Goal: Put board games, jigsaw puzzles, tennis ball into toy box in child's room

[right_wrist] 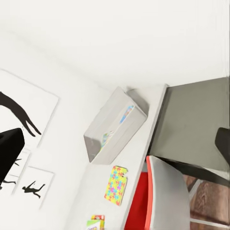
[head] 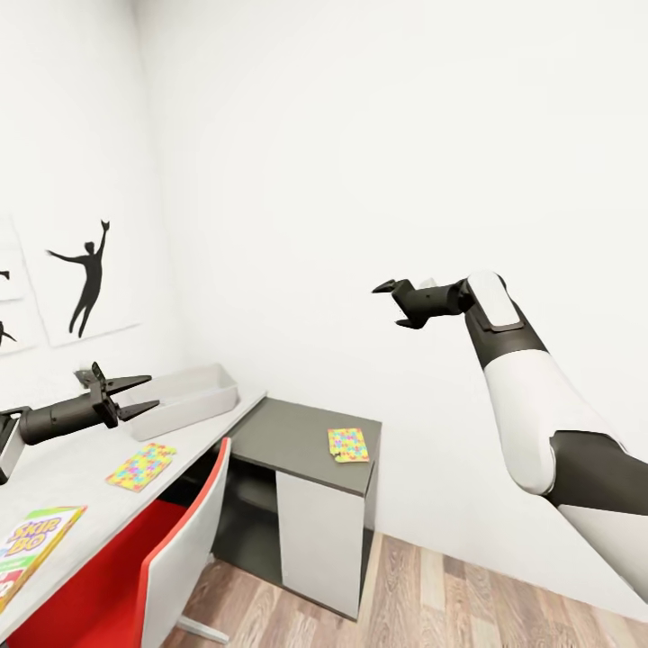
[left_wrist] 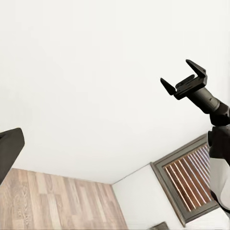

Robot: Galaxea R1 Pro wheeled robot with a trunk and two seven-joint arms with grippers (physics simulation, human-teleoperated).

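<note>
Pale grey, the sloping-sided plastic toy box [head: 184, 397] at eleven o'clock on the desk already shows colourful contents. Two multicolour jigsaw squares [head: 141, 465] [head: 347, 445] and the orange-green Skip-Bo box [head: 31, 549] remain outside. Left gripper [head: 135, 397] and right gripper [head: 397, 305]: spread, empty.

A white wall [left_wrist: 86, 76] is being viewed, with wood-plank floor [left_wrist: 57, 201] meeting it. The right hand [left_wrist: 184, 79], fingers spread apart and holding nothing, is being seen raised before the wall. A dark-framed window [left_wrist: 189, 184] with slatted blinds is being shown beside the arm.
</note>
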